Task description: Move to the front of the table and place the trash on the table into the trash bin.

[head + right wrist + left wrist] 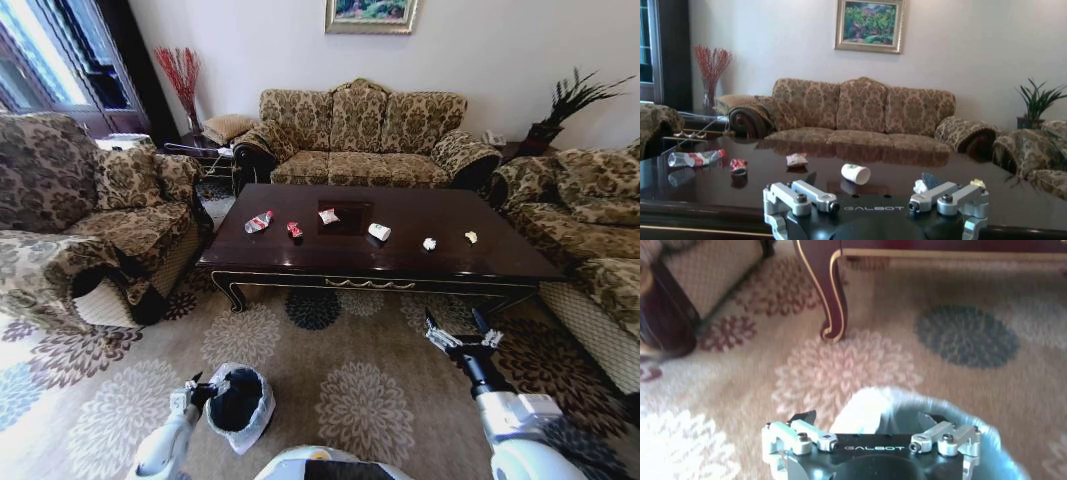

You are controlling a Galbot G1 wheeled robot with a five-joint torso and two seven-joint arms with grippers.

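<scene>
Facing the tabletop (400, 262) at mid-frame, trash (258, 222) strewn along it, trash bin (240, 404) at lower left under the wide-spread left tool (197, 392), right tool (462, 333) spread empty at lower right; approach seemingly done, left tool's grasp of bin rim apparently next

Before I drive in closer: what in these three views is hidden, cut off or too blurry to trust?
- Trash bin, left wrist view: blurred and partly covered by the left pincer; its contents are unreadable.
- Right-hand paper wads on the table, right wrist view: mostly behind the right pincer.
- Head view: the bin's inside is in dark shadow.
</scene>
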